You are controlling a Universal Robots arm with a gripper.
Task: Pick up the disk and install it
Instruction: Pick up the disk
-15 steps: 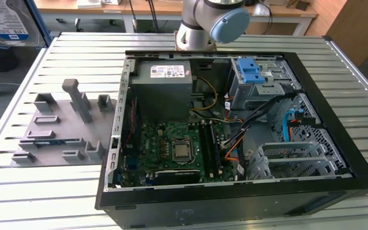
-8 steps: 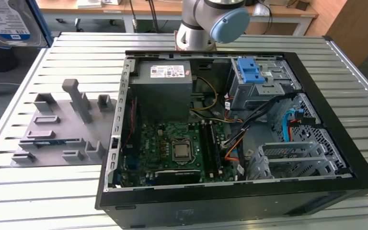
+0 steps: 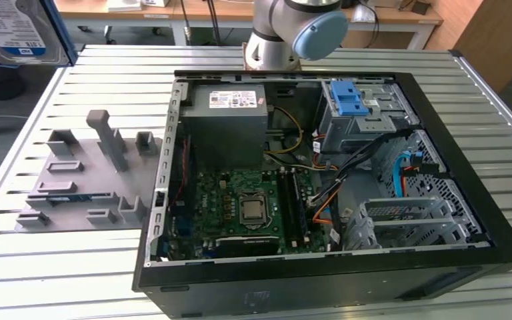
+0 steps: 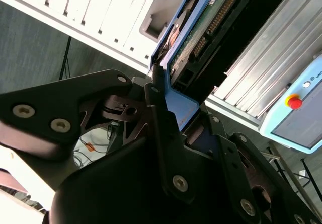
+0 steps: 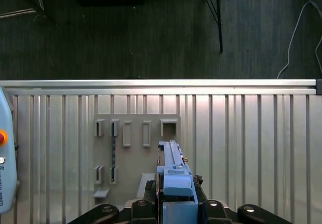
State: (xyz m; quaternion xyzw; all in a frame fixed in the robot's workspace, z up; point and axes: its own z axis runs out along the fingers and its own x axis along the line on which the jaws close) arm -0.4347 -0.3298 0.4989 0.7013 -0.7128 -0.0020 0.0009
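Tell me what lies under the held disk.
Beneath the disk, clamped in the gripper, lies the grey fixture block on the slatted table. The disk hides part of the block.

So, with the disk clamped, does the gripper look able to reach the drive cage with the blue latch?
Probably yes. The gripper holds the disk high above the table, the computer case lies open on top, and nothing covers the drive cage; cables run beside it, not over it.

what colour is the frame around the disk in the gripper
Blue. The carrier around the disk shows best in the second wrist view.
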